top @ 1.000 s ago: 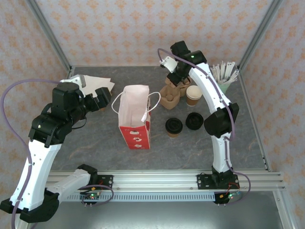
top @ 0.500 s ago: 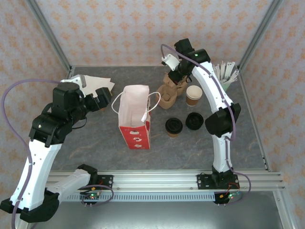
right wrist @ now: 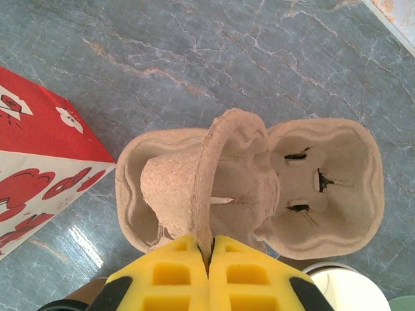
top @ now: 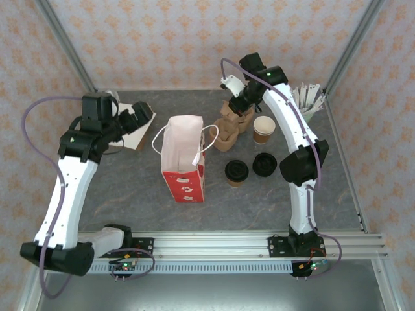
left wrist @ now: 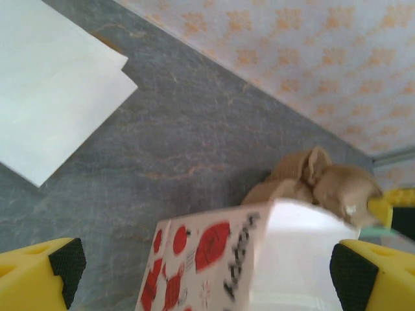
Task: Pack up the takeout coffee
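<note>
The right pincer [right wrist: 209,249] is shut tight on the middle handle of the pulp cup carrier [right wrist: 318,194], probably to carry it. The takeout coffee [top: 237,172] waits nearer the bases. The left pincer [left wrist: 207,259] is wide open and empty.

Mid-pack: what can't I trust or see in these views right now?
Top view: floor of the paper bag, hidden by its own walls.
Left wrist: bag lettering blurred; cup carrier partly behind the bag.
Right wrist: lidless cup cut off by the bottom edge, contents unseen.
</note>
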Robot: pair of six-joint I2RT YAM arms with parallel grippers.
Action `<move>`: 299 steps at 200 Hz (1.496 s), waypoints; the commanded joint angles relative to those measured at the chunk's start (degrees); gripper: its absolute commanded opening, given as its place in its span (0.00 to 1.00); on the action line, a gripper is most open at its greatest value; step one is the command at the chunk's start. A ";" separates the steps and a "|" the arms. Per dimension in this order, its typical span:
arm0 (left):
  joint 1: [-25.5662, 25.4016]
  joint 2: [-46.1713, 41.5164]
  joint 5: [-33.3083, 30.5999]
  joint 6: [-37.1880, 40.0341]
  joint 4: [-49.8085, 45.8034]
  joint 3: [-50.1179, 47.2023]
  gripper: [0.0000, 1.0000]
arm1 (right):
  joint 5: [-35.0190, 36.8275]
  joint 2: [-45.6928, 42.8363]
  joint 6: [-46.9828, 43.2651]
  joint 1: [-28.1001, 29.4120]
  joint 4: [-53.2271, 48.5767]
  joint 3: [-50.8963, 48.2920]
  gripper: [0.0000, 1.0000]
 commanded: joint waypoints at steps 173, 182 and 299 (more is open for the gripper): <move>-7.13 64.87 34.26 23.72 -14.58 48.71 0.81 | -1.18 0.70 -0.24 -0.39 1.73 -0.58 0.03; -7.78 65.90 34.19 24.32 -15.47 49.53 0.82 | -1.11 0.80 -0.31 -0.34 1.78 -0.43 0.03; -13.15 75.95 33.15 25.09 -18.52 57.25 0.88 | -1.98 1.41 1.32 -0.34 2.66 -0.14 0.03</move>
